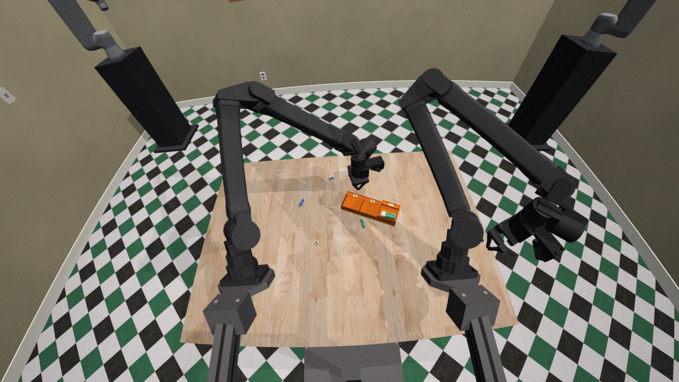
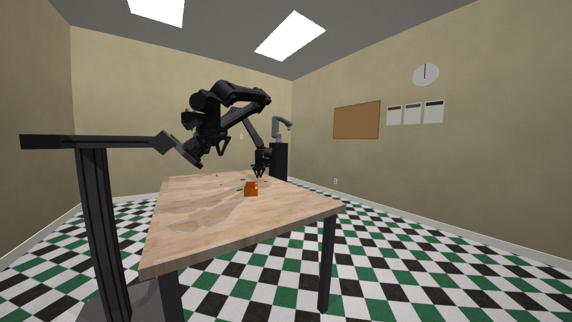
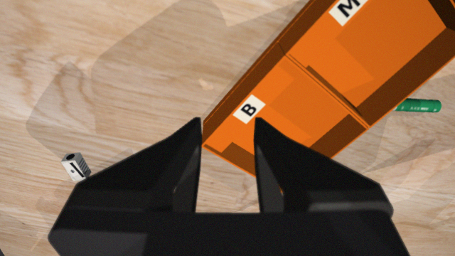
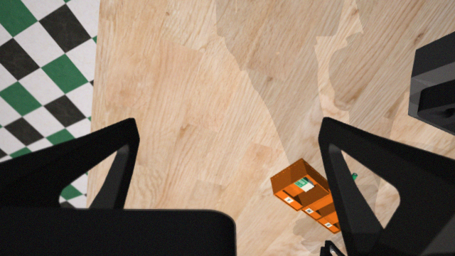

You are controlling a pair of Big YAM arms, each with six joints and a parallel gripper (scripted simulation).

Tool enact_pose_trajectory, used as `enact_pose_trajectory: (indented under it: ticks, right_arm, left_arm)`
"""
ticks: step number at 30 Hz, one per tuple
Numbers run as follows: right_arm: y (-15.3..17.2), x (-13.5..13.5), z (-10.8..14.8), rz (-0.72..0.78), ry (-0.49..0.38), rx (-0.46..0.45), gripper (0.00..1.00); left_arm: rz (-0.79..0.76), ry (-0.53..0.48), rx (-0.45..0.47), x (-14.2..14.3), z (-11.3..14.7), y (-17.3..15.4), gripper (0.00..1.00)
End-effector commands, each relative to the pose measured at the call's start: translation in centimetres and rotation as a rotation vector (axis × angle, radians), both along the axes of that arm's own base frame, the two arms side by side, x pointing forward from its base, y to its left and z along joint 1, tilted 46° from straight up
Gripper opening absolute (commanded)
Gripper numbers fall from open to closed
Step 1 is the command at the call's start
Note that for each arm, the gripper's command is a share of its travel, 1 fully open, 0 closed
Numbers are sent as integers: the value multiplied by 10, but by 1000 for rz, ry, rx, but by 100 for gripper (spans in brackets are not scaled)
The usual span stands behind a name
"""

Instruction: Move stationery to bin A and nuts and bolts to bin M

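Note:
Three orange bins (image 1: 371,207) stand in a row mid-table. The left wrist view shows the end bin marked B (image 3: 270,117) and the middle one marked M (image 3: 366,46), both empty. The third bin holds a green and white eraser (image 1: 388,214), also seen in the right wrist view (image 4: 303,183). My left gripper (image 1: 358,184) hovers over the outer end of bin B (image 3: 227,122), fingers apart with nothing between them. A silver pencil sharpener (image 3: 75,166) lies on the table to its left. My right gripper (image 1: 493,242) is wide open and empty, off the table's right edge.
A green cylinder (image 1: 362,223) lies just in front of the bins. A blue stick (image 1: 300,203) lies left of them. A small nut (image 1: 315,242) lies nearer the front. The two arm bases are held on a frame above the front part of the table.

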State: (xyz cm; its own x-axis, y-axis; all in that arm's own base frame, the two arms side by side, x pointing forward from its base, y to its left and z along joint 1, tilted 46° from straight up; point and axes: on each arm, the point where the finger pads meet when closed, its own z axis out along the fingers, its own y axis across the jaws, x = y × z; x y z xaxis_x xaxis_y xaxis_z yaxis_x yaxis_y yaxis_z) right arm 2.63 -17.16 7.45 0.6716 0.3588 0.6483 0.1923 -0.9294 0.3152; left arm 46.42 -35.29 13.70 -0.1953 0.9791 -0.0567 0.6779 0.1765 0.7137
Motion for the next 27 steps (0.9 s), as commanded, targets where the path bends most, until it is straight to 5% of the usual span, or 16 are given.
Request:
enact_pose_trajectory:
  ticks: [1,11,14,16,22,27]
  right_arm:
    - [-12,-10,8,-23,7,-6,100]
    - [-12,-10,8,-23,7,-6,100]
    - [-12,-10,8,-23,7,-6,100]
    - [-12,-10,8,-23,7,-6,100]
    - [-12,-10,8,-23,7,-6,100]
    - [-12,-10,8,-23,7,-6,100]
  left_arm:
    - [112,-26,-110,10,19,21,29]
    - [101,-49,-116,53,85,72,29]
    - [102,-18,-90,60,67,76,29]
    - [101,-48,-113,64,98,89,29]
    - [100,-56,-114,84,130,122,29]
    - [73,9,-67,73,88,106,29]
